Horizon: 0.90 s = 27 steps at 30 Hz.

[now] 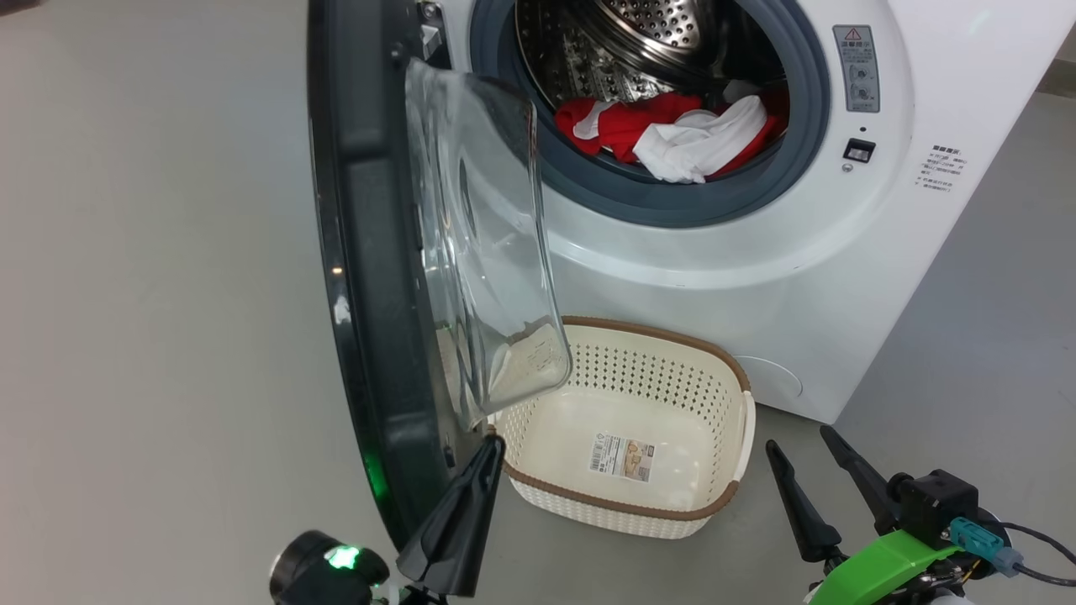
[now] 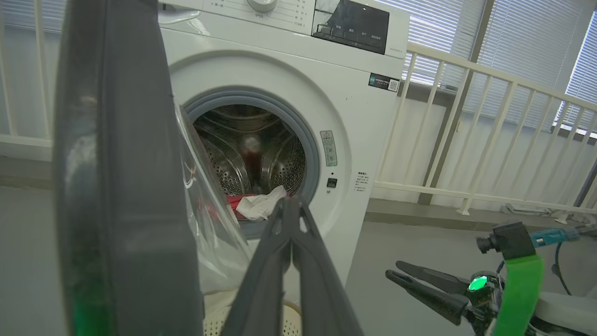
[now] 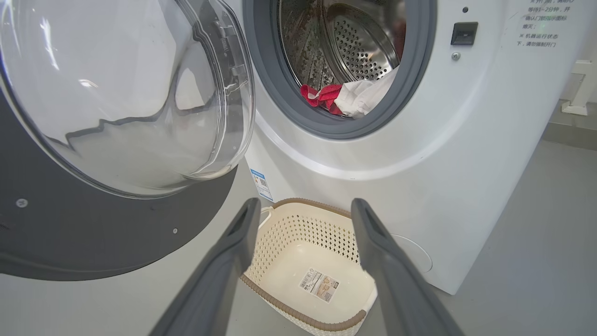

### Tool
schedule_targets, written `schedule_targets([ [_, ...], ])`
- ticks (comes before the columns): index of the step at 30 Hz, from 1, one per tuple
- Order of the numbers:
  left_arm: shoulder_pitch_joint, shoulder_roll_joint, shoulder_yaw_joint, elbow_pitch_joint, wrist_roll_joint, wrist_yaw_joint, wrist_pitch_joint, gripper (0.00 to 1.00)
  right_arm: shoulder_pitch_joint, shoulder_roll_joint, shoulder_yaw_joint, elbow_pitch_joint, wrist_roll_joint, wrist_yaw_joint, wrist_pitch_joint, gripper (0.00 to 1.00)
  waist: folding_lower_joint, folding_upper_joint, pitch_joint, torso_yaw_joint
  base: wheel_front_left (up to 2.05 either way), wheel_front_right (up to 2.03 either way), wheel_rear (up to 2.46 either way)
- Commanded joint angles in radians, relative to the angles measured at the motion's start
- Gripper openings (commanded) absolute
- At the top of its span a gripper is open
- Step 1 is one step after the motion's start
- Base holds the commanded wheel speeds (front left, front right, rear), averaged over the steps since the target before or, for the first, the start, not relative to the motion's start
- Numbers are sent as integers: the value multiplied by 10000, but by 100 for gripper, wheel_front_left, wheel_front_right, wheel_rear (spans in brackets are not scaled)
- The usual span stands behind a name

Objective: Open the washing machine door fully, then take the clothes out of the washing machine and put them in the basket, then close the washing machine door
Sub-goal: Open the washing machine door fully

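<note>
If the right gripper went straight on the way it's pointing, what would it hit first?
Probably the washing machine, on its white front just below the grey gasket. The open right gripper seems aimed over the basket rather than into it, but depth is hard to judge.

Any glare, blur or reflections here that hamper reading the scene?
Head view: sharp, though glass of the washing machine door distorts the basket rim behind it. Left wrist view: the near door ring looks soft, the blinds bright. Right wrist view: pale reflections streak that glass.
</note>
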Motion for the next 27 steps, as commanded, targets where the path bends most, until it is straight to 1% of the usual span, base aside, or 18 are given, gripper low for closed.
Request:
schedule_targets([
  [1,-131,16,240,-23,-210,-36,52,0,-261,-47,224,-239,-65,16,-120,100,0,0,-7,-6,0,0,0],
  [6,-249,15,286,872,-459,144,314,0,-254,-37,276,-213,-19,16,-120,100,0,0,-35,-38,0,0,0],
  [12,-277,17,436,1459,-678,362,433,0,-225,-23,273,-222,7,16,-120,100,0,0,-64,-52,0,0,0],
  [27,-104,333,1348,1700,-950,920,159,0,-203,5,163,-380,-64,16,-120,100,0,0,65,88,0,0,0],
])
